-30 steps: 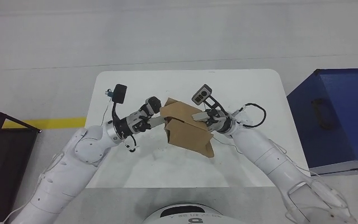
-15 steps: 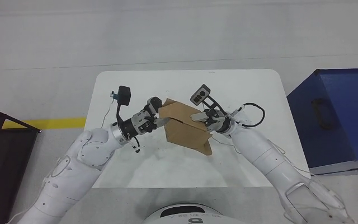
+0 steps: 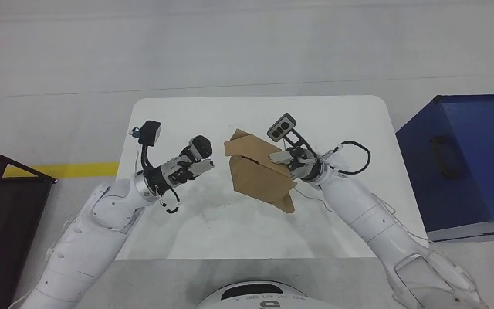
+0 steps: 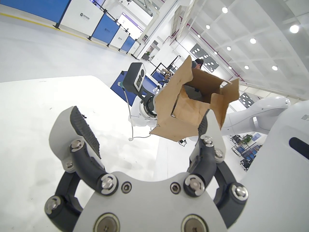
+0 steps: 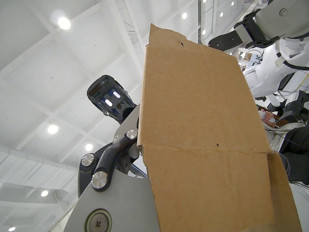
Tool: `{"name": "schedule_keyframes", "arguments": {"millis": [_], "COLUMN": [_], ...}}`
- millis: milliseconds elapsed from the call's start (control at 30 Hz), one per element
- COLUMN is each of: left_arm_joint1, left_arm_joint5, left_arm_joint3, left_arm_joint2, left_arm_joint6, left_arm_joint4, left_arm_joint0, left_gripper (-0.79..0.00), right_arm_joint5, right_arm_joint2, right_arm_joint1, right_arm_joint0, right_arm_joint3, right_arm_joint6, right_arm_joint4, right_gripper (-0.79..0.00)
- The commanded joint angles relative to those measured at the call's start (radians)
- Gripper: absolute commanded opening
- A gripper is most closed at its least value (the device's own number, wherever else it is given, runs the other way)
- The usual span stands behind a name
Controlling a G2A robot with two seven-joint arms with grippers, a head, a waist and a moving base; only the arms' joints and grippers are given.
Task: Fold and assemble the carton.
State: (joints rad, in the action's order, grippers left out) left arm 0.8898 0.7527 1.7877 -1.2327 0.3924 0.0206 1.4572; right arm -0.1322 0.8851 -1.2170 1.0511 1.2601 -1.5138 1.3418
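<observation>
Well, the carton (image 3: 259,178) is clamped in the right jaws, which grip it at the edge nearest the right arm (image 3: 363,212). It is a brown cardboard sleeve, opened out into a rough tube and held tilted over the table (image 3: 347,116). In the right wrist view one broad panel rises straight out of those jaws, with a crease across it and a flap on the near side of the crease. One finger (image 5: 120,146) lies against the panel's edge (the other is hidden behind the cardboard). Whether the carton's lowest corner touches the table I cannot tell.

The left jaws are spread wide and hold nothing. The carton is straight ahead of them and apart, with bare table showing between their tips and its nearest flap in the top view. In the left wrist view its open end faces these jaws: the inside is hollow and the end flaps splay outward, one jutting up, one hanging toward a pad (image 4: 205,124). The other ribbed pad (image 4: 85,131) stands well off to the carton's side. In the right wrist view a left pad (image 5: 227,40) shows past the carton's far corner, not touching it.

Beyond the right arm, off the table, a blue bin (image 3: 455,166) stands on the floor.
</observation>
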Motion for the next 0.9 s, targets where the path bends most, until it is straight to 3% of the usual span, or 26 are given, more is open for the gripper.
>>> {"name": "schedule_keyframes", "arguments": {"millis": [0, 333, 633, 867], "left_arm_joint1": [0.000, 0.003, 0.008, 0.015], "left_arm_joint5": [0.007, 0.005, -0.057, -0.124], "left_arm_joint3": [0.013, 0.109, 0.093, 0.097], "left_arm_joint2": [-0.003, -0.012, -0.050, -0.073], "left_arm_joint6": [0.008, 0.026, -0.002, -0.056], "left_arm_joint4": [-0.005, -0.083, -0.064, -0.152], "left_arm_joint0": [0.006, 0.038, 0.020, 0.023], "left_gripper": [0.000, 0.000, 0.000, 0.000], "right_arm_joint5": [0.004, 0.018, 0.028, 0.033], "right_arm_joint2": [0.011, 0.032, 0.041, 0.058], "right_arm_joint1": [0.000, -0.009, -0.015, -0.015], "right_arm_joint0": [0.008, 0.020, 0.032, 0.039], "right_arm_joint3": [0.006, -0.027, 0.001, 0.017], "right_arm_joint6": [0.039, 0.077, 0.085, 0.106], "right_arm_joint4": [-0.008, -0.052, -0.105, -0.162], "right_gripper": [-0.785, -0.785, -0.785, -0.785]}}
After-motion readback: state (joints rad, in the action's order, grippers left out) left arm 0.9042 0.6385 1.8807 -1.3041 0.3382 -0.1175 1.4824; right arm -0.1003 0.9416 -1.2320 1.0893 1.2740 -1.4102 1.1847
